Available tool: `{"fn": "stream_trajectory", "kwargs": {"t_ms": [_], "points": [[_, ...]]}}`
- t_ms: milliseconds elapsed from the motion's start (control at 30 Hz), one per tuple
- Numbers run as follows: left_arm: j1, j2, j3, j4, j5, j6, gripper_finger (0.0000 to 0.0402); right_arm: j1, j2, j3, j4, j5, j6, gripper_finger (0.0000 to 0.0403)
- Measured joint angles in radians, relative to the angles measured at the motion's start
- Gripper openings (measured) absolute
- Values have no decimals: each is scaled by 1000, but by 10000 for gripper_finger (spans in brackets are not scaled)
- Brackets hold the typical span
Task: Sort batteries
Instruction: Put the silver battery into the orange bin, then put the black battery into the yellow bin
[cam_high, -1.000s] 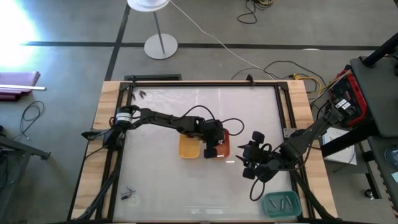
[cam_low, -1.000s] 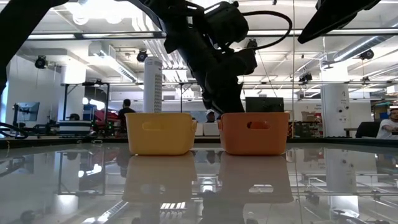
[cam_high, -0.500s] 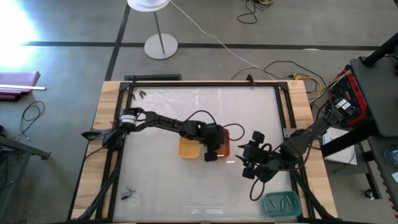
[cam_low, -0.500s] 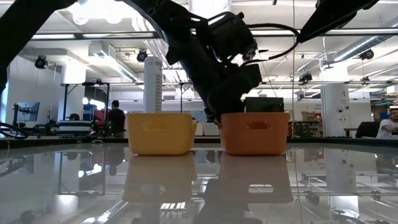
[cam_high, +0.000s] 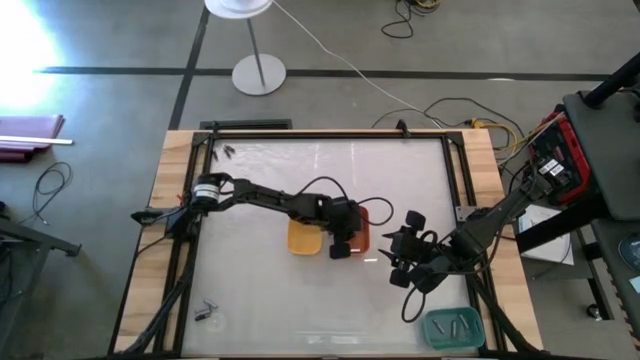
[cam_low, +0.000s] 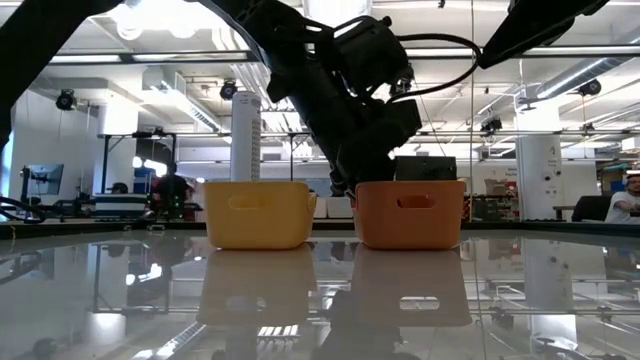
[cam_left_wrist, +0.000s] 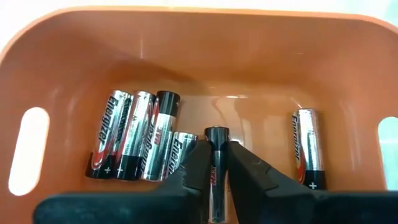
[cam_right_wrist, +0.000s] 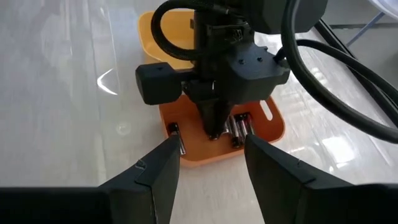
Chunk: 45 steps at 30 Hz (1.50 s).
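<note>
Glass-topped table (cam_high: 260, 290), left gripper (cam_left_wrist: 215, 163) gripping battery (cam_left_wrist: 216, 180) over orange tray (cam_left_wrist: 186, 56)

Overhead straight down, low level across table, wrist views sharing orange tray (cam_left_wrist: 186, 68)

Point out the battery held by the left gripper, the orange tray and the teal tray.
held battery (cam_left_wrist: 217, 167), left wrist view, its middle between the jaws.
orange tray (cam_left_wrist: 186, 56), left wrist view, its bare far wall.
teal tray (cam_high: 436, 334), high view, its left rim.
</note>
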Motion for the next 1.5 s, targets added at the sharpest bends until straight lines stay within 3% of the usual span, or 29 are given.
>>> {"fn": "stream_trajectory", "kwargs": {"t_ms": [367,533,700,900,1000,1133,1333,1500], "points": [[-3,-69,-2,-5,-27,-4,117,0,0,6,0,0,16,173],[-3,-173,-2,-97,-40,27,158,0,0,13,1,-1,29,173],[-3,-353,-78,-190,-196,15,173,0,0,13,-1,-9,43,173],[52,-619,-305,-245,-460,-200,169,0,0,13,0,-8,40,173],[121,-726,-449,-296,-558,-376,169,0,0,13,0,0,29,173],[269,-828,-614,-298,-575,-601,169,-2,0,13,1,7,25,173],[574,-844,-746,-47,-542,-608,168,-2,0,13,6,59,15,173],[782,-756,-707,-47,-393,-563,168,0,0,13,8,49,37,173]]}}
